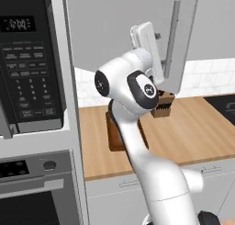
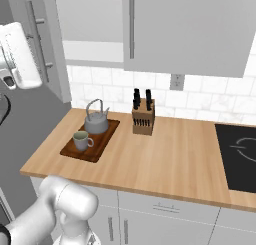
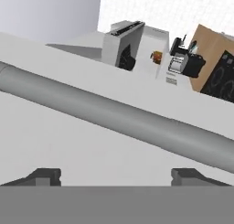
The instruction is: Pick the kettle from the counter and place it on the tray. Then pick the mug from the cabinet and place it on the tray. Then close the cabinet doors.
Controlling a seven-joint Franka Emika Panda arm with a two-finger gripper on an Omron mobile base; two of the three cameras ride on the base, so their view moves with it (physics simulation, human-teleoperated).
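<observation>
The door handle (image 3: 119,120) runs slantwise just ahead of the gripper (image 3: 118,175), whose fingers (image 3: 45,176) are spread wide, gripping nothing. The door (image 2: 37,44) stands swung out from the cabinet (image 2: 92,34). Kettle (image 2: 97,120) and mug (image 2: 81,140) sit on the tray (image 2: 102,141), on the counter (image 2: 170,154).

The white arm (image 1: 137,127) reaches up to an open cabinet door (image 1: 137,31), its hand beside the silver bar handle (image 1: 172,33); below, the tray (image 1: 115,134) and a knife block (image 1: 164,104) sit on the counter (image 1: 193,132).
</observation>
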